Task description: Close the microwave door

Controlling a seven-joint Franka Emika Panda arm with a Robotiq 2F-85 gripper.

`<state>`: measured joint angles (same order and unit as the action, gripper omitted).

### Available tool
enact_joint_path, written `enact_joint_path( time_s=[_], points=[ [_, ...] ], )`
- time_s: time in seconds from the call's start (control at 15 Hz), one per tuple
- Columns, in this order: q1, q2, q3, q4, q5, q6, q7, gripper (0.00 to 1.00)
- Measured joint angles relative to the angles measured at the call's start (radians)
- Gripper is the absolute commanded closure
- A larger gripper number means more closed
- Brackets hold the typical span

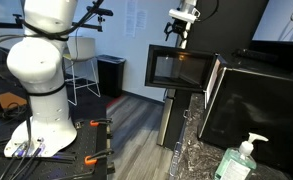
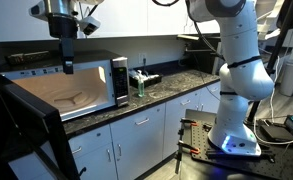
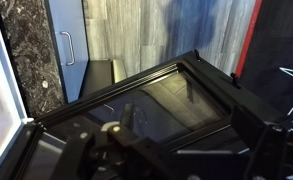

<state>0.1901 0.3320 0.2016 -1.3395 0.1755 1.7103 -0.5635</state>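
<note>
The microwave (image 1: 258, 100) (image 2: 91, 72) is a large black box on a dark stone counter. Its door (image 1: 176, 68) (image 2: 31, 105) stands swung wide open, away from the cavity, with brownish reflections in its window. My gripper (image 1: 179, 42) (image 2: 68, 66) points down just above the door's top edge, nearer the free side. The wrist view looks down on the door's window (image 3: 186, 95) and frame. My fingers (image 3: 184, 145) are dark shapes at the bottom of that view, and a wide gap shows between them.
A sanitizer bottle (image 1: 241, 160) (image 2: 140, 84) stands on the counter (image 1: 191, 150) (image 2: 181, 82) beside the microwave. White cabinets (image 2: 136, 135) run below it. A small black bin (image 1: 111, 75) and a white chair (image 1: 83, 70) stand on the floor. The robot's white base (image 1: 41, 95) (image 2: 236, 90) is nearby.
</note>
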Motion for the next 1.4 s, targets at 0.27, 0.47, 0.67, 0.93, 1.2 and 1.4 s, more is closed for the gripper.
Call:
enact_joint_path(
  time_s=[0.27,0.47,0.67,0.93,1.2,1.4],
  points=[
    [-0.002,0.007,-0.001,0.007,0.001,-0.003,0.003,0.00],
    [0.010,0.021,0.004,0.015,-0.004,-0.002,0.097,0.00],
    [0.061,0.047,0.010,0.056,-0.058,-0.012,0.264,0.00],
    [0.157,0.104,0.018,0.164,-0.168,-0.072,0.419,0.00],
    [0.242,0.182,0.017,0.311,-0.306,-0.179,0.449,0.32],
    [0.298,0.248,0.012,0.445,-0.428,-0.281,0.409,0.56]
  ],
)
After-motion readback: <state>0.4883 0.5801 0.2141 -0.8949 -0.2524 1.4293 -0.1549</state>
